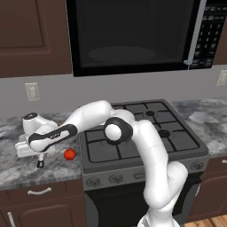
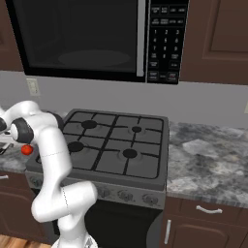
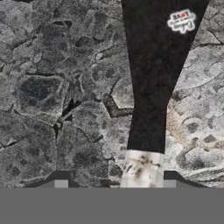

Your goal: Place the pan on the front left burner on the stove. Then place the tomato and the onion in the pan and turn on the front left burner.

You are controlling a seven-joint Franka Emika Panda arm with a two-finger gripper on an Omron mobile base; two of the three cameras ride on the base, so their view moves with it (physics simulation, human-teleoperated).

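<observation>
Black, and close under my hand, the pan's handle [image 3: 151, 83] runs up the hand view and ends in a pale silver tip [image 3: 142, 169] between my two finger tips [image 3: 61, 180], which stand on either side of it with a gap still showing, so I am wide open around the handle and cannot tell whether I am touching it yet. A small white label with red and dark marks [image 3: 180, 20] sits on the wide end of the handle; the print is too small for me to read. Around it lies mottled grey stone counter [image 3: 57, 100].

From the left base view my gripper [image 1: 40, 162] hangs low over that counter to the left of the stove [image 1: 142, 133], one dark finger pointing down, and the tomato [image 1: 69, 154] sits just beside it on the stone, near the stove's left edge. The front left burner [image 1: 103, 148] lies bare under its grate.

In the right base view the tomato [image 2: 26, 150] peeps out beside my arm, and the microwave [image 2: 97, 38] above shows a keypad [image 2: 166, 41] of white-lettered buttons, too blurred to read. The left base view catches that keypad only at its far edge.
</observation>
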